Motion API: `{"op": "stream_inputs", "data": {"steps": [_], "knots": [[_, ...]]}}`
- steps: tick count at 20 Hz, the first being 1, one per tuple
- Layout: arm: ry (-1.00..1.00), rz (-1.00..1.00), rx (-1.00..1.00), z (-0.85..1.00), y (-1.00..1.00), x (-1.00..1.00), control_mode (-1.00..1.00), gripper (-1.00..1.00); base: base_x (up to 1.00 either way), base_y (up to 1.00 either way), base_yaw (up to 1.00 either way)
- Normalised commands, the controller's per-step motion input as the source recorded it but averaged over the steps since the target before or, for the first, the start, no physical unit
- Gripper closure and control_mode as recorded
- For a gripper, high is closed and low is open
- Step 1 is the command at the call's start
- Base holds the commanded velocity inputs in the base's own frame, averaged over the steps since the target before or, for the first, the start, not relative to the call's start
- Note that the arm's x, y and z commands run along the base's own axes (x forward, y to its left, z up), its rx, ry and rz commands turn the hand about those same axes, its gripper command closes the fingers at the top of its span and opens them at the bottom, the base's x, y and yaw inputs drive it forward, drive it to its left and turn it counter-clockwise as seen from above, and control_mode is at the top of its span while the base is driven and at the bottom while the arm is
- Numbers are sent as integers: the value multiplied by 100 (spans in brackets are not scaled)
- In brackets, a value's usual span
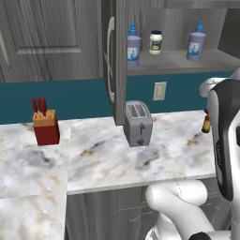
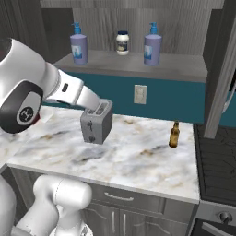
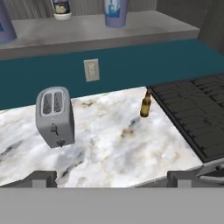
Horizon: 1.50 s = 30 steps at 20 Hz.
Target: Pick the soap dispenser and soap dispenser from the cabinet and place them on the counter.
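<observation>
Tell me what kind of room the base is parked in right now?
A kitchen, rendered. A marbled stone counter carries a toaster, a black stove top adjoins it, and an open wall cabinet above holds two soap dispensers.

Open cabinet [image 2: 138, 64] shelf front unblocked, white jar [image 2: 122, 43] between soap dispensers [image 2: 79, 46], toaster [image 2: 96, 121] below

In the hand view both soap dispensers are cut by the frame: the left soap dispenser [image 3: 5, 27] at the left edge, the right soap dispenser [image 3: 115, 12] at the top, pumps out of frame. The white jar [image 3: 61, 9] loses its lid the same way. In the left base view the arm covers part of what may be a brown bottle [image 1: 206, 123] (label unreadable).
</observation>
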Motion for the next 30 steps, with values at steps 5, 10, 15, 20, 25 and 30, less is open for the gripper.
{"op": "stream_inputs", "data": {"steps": [5,10,15,20,25,30], "knots": [[-10,-5,2,13,0,34,-100,-100,0,0,0],[-10,-5,0,22,0,35,-100,-100,0,0,0],[-7,-2,0,16,-3,44,-100,-100,0,0,0],[-4,0,0,1,-2,49,-100,-100,0,0,0],[0,-1,0,-6,-3,57,-100,-100,0,0,0],[-2,-1,-1,3,-1,52,-100,-100,0,0,0]]}}
